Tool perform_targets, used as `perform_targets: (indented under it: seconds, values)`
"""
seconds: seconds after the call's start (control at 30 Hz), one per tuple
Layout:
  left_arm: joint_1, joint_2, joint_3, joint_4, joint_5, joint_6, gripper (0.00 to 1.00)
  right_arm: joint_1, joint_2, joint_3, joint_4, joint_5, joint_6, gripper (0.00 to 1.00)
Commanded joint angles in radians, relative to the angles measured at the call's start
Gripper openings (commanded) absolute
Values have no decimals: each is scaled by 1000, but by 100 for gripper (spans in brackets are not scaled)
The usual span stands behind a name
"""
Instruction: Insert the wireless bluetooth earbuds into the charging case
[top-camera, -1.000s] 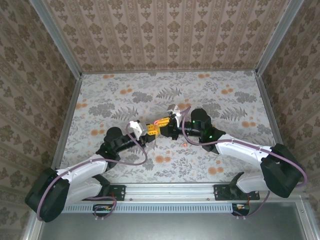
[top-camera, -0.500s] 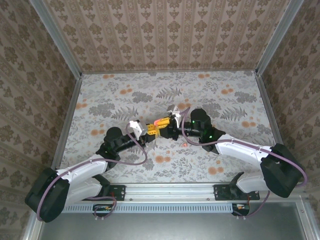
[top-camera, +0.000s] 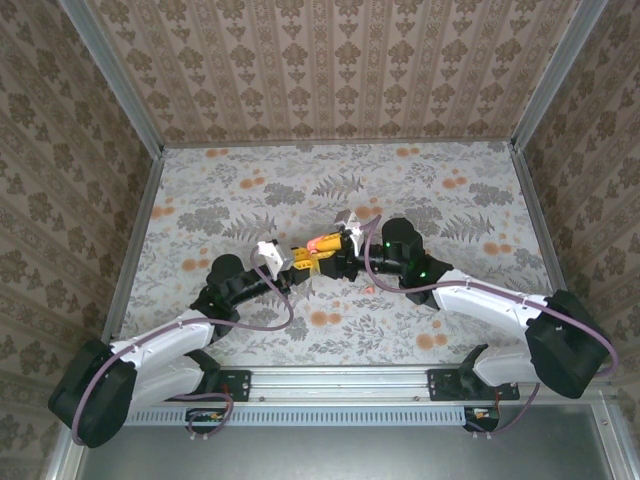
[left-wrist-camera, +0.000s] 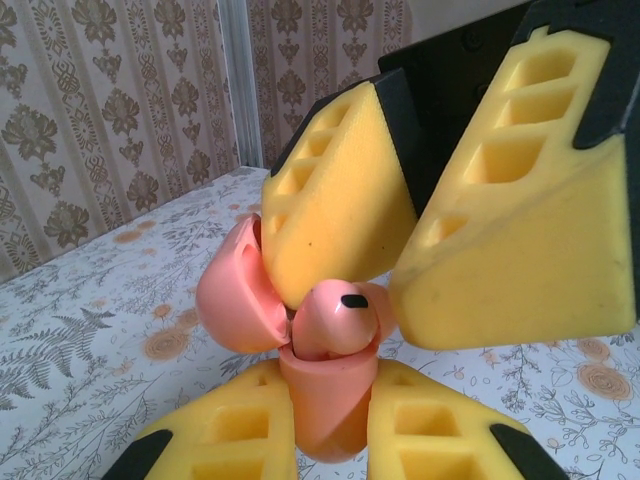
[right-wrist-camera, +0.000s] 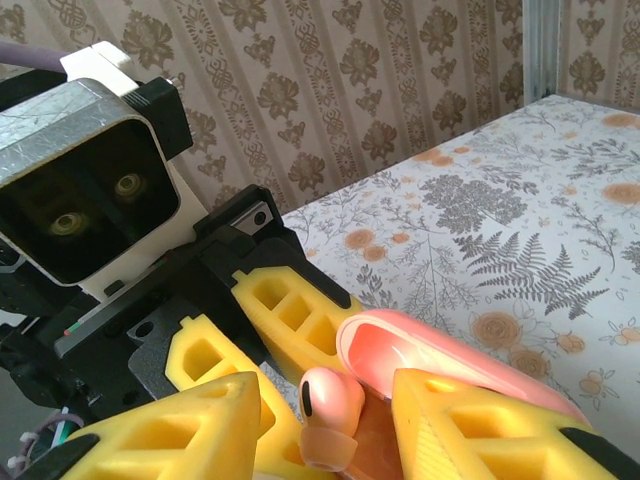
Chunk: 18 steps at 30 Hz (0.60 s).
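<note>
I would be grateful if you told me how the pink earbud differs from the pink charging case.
The small pink earbud is a rounded nub with a black slot, far smaller than the pink plastic charging case. The earbud is pinched in the left gripper; the case is in the right gripper. The case is hinged open, with the earbud at its mouth. Both are glossy pink.

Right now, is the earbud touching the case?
Touching. In the left wrist view the earbud sits in the open mouth of the case, its underside meeting the rim with no gap.
</note>
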Motion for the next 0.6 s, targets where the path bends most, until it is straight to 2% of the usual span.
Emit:
perform_targets:
  seconds: [0.0,0.2,0.57]
  values:
    - [-5,-25,20,42,13,-11,5,3,-27,-3,-34,36,-8,43]
    - [-4,-25,20,36,13,-9,5,3,-41,7,-44,49,-5,50]
    - [-4,-27,18,34,12,-9,5,3,-87,5,-48,67,7,55]
